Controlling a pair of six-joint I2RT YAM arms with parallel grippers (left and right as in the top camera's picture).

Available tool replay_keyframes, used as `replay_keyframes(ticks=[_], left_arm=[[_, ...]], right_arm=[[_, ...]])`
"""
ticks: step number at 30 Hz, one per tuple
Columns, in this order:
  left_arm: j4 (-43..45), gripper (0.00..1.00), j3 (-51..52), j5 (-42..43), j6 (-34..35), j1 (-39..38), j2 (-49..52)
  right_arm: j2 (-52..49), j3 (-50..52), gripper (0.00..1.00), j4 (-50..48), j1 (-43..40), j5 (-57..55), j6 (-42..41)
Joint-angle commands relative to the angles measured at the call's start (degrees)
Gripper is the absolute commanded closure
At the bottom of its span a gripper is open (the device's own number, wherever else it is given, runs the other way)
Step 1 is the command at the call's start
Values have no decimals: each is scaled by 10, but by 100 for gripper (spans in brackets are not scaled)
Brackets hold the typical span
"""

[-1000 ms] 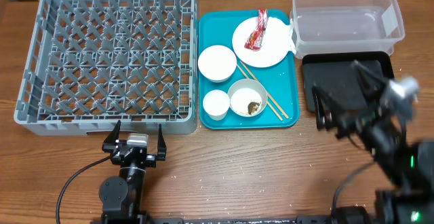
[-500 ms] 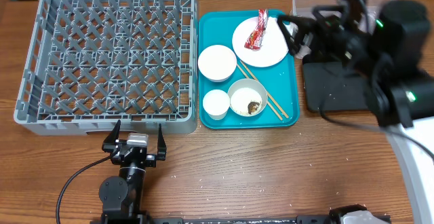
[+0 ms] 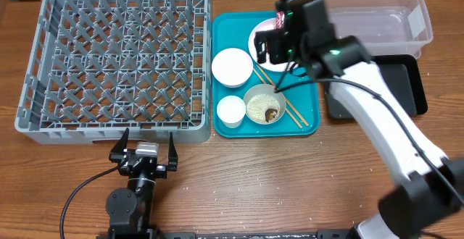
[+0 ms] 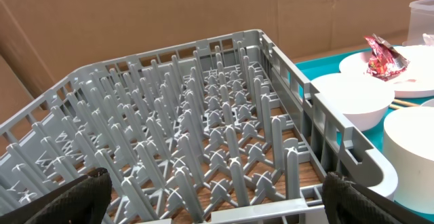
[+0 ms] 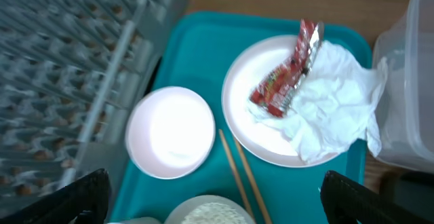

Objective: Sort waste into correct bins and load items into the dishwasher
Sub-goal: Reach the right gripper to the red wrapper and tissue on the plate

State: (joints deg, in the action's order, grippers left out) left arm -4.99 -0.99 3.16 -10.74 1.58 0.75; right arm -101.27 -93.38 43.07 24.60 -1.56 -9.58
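While the left gripper (image 3: 148,139) sits spread at the dish rack's (image 3: 116,58) near edge, the right gripper (image 5: 217,200), no longer over the black tray (image 3: 395,87), hovers fingers wide apart and empty above the far white plate (image 5: 271,139) bearing the snack wrapper (image 5: 286,75) and napkin (image 5: 332,108); waste sorting looks about to begin.

**Table count from my station**

I count one grey dish rack (image 3: 116,58), one teal tray (image 3: 306,98), one clear tub (image 3: 391,22) and one black tray (image 3: 402,87). There is one white plate (image 5: 261,139), two bowls, an empty bowl (image 3: 232,66) and a rice bowl (image 3: 264,94), and one small cup (image 3: 231,111). I see two chopsticks (image 3: 293,114), one pair. Waste: one red-and-white wrapper (image 5: 288,75), one crumpled napkin (image 5: 339,102), one brown scrap (image 3: 271,114). The rice grains (image 3: 257,108) are too small for me to count.
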Motion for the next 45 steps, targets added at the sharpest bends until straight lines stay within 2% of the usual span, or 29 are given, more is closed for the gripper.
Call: replay_keyframes(ticks=[1,10,15,27,35,45], left_arm=[[1,0,4,-4,-9,-2,-3],[1,0,4,-4,-9,-2,-3],[1,0,4,-4,-9,-2,-3],[1,0,4,-4,-9,-2,-3],[1,0,4,-4,-9,-2,-3],[1,0,4,-4,-9,-2,-3]], right_arm=[[-25,-15,0,-4,-1,-49,7],[-68,-11,2,-110,-9,-51,-2],[-115,-11,3,-147,-12,-134,-70],[-215,-11,4,-222,-14,-204,-102],[-260,-11,4,-243,-39,-200,-105],[-296,-11,7,-249,-57,-125,-104]])
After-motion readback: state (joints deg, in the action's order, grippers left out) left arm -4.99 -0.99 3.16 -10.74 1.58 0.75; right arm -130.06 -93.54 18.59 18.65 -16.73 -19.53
